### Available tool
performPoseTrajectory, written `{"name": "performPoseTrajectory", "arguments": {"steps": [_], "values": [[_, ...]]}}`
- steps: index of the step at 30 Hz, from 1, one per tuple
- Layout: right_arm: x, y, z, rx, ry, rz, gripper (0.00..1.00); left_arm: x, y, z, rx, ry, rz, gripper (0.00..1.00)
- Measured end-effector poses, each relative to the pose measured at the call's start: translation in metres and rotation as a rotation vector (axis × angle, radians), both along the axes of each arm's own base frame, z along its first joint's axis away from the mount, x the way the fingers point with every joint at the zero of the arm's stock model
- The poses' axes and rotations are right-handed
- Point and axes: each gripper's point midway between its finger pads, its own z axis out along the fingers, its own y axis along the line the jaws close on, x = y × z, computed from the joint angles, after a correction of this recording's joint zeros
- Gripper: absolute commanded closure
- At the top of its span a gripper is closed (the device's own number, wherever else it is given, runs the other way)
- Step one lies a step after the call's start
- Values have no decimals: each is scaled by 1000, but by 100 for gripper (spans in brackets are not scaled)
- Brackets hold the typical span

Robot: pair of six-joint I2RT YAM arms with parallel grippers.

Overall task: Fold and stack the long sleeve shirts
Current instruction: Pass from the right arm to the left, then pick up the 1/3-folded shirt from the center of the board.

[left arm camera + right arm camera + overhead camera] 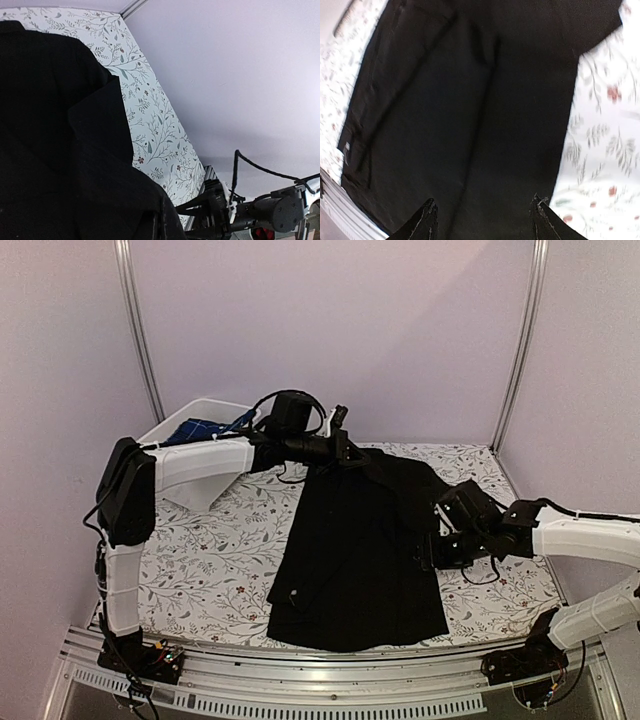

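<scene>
Top external view takes in the whole floral-patterned table, and most of its middle is covered by the black shirt, laid out lengthwise with its hem at the near edge and its upper end towards the back wall. At the far left corner stands a white plastic tub, tilted a little, and in it lies the blue plaid shirt, bunched up with only part showing above the rim. The left gripper reaches across to the far end of the black shirt and is pinched closed on the cloth there, which rises in a small peak at that spot. The right gripper sits low over the shirt's right edge, about halfway along. Only the overhead camera shows the tub and what is in it; neither wrist camera catches it. The left wrist camera sees black cloth pulled up close to the lens and hiding its own fingers, with a strip of floral table beside it and part of the right arm beyond. The right wrist camera, rather blurred, looks down the length of the black shirt and shows what the others do not: its two fingertips spread well apart above the cloth, nothing between them.
</scene>
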Motion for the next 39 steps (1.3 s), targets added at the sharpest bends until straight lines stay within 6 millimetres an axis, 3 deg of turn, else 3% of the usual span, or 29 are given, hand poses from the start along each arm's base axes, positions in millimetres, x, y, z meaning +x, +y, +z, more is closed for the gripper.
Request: {"name": "performPoseTrajectory", "arguments": {"steps": [3, 6, 11, 15, 19, 28, 33, 39], "values": [[-51, -18, -36, -59, 137, -25, 43, 4, -1, 14, 19, -72, -14, 100], [-87, -27, -54, -84, 223, -53, 49, 6, -1, 22, 34, -130, -23, 100], [-126, -31, -69, -97, 319, -103, 58, 9, -2, 28, 52, -188, -34, 100], [-143, -37, -84, -152, 377, -166, 60, 11, -3, 28, 58, -206, -41, 100], [-148, -48, -97, -212, 406, -245, 62, 12, -4, 28, 60, -215, -44, 100], [-142, -62, -98, -178, 370, -372, 74, 13, -5, 31, 55, -229, -49, 100], [-138, -55, -101, -178, 364, -371, 82, 13, -6, 32, 54, -231, -49, 100], [-130, -37, -102, -160, 347, -342, 100, 16, -7, 39, 50, -249, -46, 100]]}}
